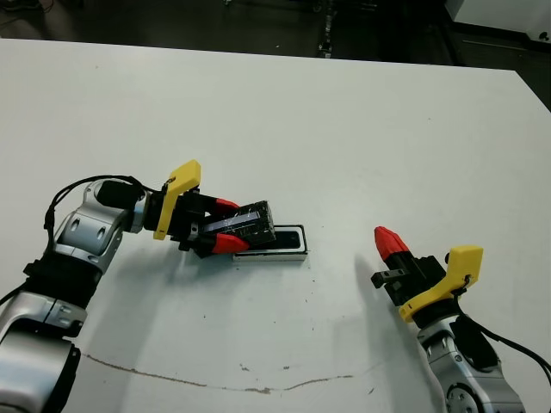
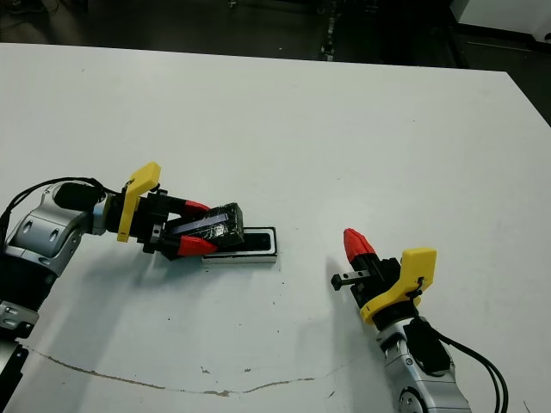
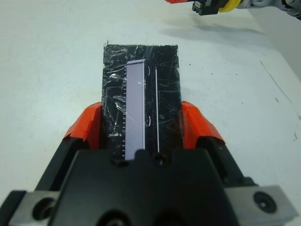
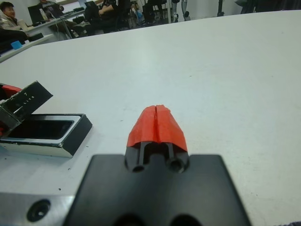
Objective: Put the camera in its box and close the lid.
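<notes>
My left gripper (image 1: pixel 227 224) is shut on the lid (image 1: pixel 250 222), a black slab with a crinkled foil top, gripping it across its width. The lid is held tilted, its far end over the left end of the box (image 1: pixel 290 255), which lies on the table with a white rim and dark sides. The inside of the box shows dark, filled by the camera (image 4: pixel 42 129). In the left wrist view the lid (image 3: pixel 141 84) hides the box. My right gripper (image 1: pixel 387 240) is shut on nothing, to the right of the box and apart from it.
A thin dark scratch line (image 1: pixel 189 379) runs across the white table near its front edge. People sit at desks (image 4: pixel 28 19) far beyond the table's far edge.
</notes>
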### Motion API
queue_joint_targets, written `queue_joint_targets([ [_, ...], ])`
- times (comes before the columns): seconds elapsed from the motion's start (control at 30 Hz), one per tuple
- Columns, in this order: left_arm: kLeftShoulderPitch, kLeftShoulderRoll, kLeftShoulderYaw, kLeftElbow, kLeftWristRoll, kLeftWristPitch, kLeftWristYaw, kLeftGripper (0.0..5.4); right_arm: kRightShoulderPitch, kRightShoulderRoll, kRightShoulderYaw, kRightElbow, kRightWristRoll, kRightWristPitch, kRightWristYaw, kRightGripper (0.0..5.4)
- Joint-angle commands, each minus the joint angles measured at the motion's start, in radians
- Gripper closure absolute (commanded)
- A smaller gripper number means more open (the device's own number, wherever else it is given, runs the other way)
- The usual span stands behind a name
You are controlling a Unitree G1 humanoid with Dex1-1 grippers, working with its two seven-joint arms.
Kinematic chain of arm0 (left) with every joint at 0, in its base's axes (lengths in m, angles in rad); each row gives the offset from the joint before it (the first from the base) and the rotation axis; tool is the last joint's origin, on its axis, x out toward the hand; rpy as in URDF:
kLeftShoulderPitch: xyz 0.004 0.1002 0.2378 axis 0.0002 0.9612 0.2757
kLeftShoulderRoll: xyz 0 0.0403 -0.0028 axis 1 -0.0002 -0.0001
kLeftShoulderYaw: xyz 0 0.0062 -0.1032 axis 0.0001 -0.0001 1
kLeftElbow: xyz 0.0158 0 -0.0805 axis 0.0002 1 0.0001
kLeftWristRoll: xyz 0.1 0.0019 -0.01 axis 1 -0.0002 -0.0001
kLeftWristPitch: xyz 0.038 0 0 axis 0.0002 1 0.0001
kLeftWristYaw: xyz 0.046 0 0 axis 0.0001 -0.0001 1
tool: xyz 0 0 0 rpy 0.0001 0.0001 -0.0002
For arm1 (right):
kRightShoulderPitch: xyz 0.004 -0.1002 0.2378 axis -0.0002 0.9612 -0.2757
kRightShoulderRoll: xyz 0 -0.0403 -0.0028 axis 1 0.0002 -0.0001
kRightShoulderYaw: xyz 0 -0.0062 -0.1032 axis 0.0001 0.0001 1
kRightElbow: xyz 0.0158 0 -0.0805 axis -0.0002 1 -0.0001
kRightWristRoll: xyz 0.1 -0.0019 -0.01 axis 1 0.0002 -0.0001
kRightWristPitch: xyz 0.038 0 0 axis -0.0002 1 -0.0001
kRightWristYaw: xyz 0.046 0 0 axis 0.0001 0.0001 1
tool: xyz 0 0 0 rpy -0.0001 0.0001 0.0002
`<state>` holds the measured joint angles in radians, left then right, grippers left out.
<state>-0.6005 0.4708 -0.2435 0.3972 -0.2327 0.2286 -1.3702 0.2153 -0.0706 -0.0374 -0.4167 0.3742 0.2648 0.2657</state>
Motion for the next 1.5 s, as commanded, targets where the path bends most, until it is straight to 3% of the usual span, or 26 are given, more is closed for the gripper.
queue_joint_targets([
  [0.03,0.036,-0.012,-0.029,0.016,0.026,0.002,0.009,2.24,0.010,-0.012,-0.006,0.005,-0.002,-0.010,0.002,5.40],
  [0.4,0.042,-0.030,-0.028,0.040,0.024,-0.048,0.008,2.24,0.007,-0.012,-0.004,0.005,-0.007,-0.006,-0.001,5.40],
  [1.27,0.058,-0.062,-0.040,0.011,-0.028,0.044,-0.016,2.24,0.002,-0.010,-0.001,0.003,0.003,0.001,-0.004,5.40],
  [1.5,0.090,-0.057,-0.040,-0.049,-0.052,0.071,-0.029,2.24,0.006,-0.010,0.001,-0.004,0.006,0.014,-0.011,5.40],
])
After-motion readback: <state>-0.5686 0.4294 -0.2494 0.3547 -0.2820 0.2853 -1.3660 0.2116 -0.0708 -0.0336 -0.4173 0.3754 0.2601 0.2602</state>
